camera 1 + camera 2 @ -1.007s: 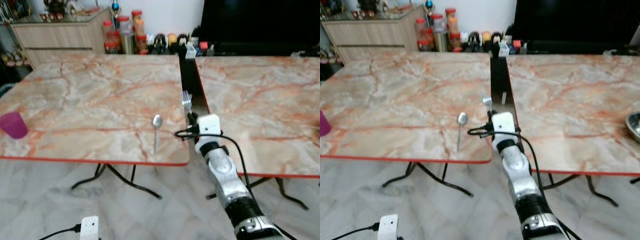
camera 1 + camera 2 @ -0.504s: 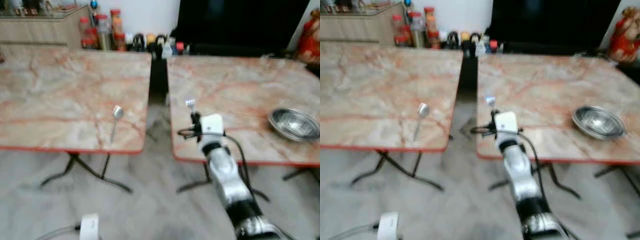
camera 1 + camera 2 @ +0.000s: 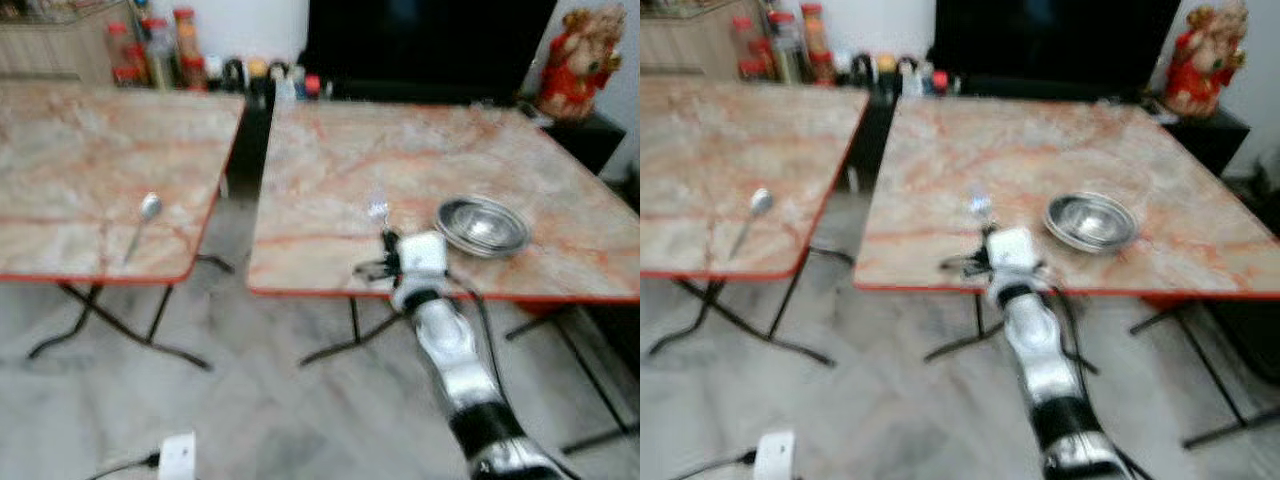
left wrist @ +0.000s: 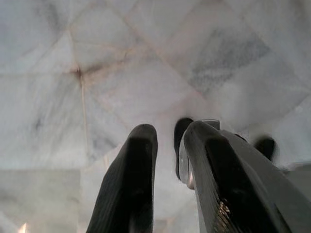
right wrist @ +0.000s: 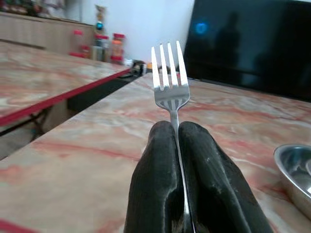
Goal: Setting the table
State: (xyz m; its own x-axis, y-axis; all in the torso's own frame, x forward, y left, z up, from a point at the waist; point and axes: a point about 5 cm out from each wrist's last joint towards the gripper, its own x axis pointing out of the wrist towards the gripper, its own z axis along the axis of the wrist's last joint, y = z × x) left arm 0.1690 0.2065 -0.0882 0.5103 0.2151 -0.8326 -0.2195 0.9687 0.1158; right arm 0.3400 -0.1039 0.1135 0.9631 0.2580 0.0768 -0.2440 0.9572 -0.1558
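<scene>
My right gripper (image 3: pixel 388 243) is shut on a steel fork (image 3: pixel 377 210), held level with its tines pointing forward, over the front edge of the right marble table (image 3: pixel 400 150). In the right wrist view the fork (image 5: pixel 169 77) sticks out from between the closed fingers (image 5: pixel 155 165). A steel bowl (image 3: pixel 482 224) sits on that table just right of the gripper, also seen as the bowl (image 5: pixel 296 170). A spoon (image 3: pixel 148 208) lies on the left marble table (image 3: pixel 60 150). My left gripper (image 4: pixel 170 128) hangs over the floor, fingers slightly apart and holding nothing.
A dark gap (image 3: pixel 240 150) separates the two tables. Jars and bottles (image 3: pixel 160 50) line the back wall beside a black screen (image 3: pixel 420 45). A red figurine (image 3: pixel 572 50) stands on a dark stand at the far right. Below is pale marble floor (image 3: pixel 260 410).
The whole view has swung to the right, so the camera turned. The steel bowl has come fully into view. The fork stays gripped in my right gripper.
</scene>
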